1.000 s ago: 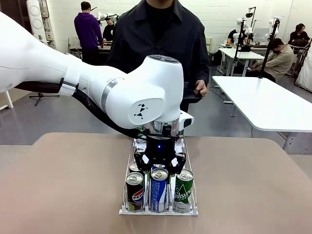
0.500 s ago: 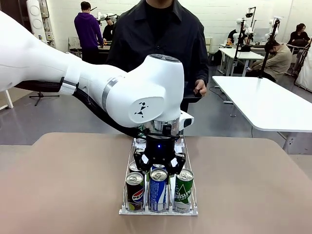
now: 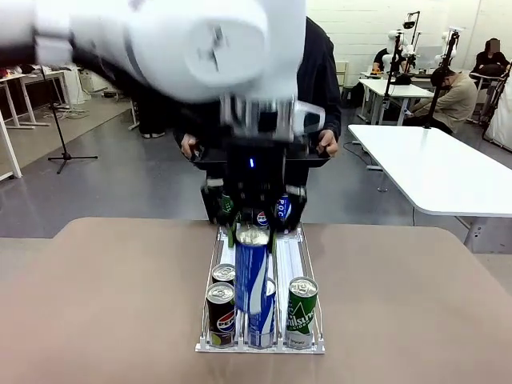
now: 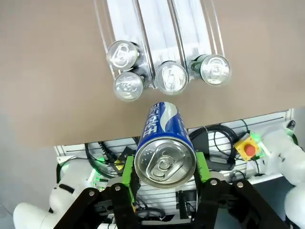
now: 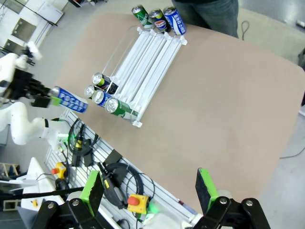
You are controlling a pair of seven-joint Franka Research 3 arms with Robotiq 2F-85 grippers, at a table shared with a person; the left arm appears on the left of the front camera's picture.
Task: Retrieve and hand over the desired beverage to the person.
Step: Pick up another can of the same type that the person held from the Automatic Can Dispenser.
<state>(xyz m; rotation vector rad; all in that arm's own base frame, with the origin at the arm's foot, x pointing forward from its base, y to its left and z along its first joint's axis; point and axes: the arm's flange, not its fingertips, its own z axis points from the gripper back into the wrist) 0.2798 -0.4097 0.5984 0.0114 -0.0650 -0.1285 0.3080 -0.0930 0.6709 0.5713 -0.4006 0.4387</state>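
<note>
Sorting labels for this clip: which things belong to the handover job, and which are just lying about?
In the job:
- blue can, shut in the left pincer
- person with black tray
- can rack

Lying about:
- green can
- Pepsi can
- right pincer, open
- white side table

Open tabletop (image 3: 400,304) both sides of the can rack (image 3: 308,264); four cans (image 4: 171,77) crowd its near end, lower centre.
</note>
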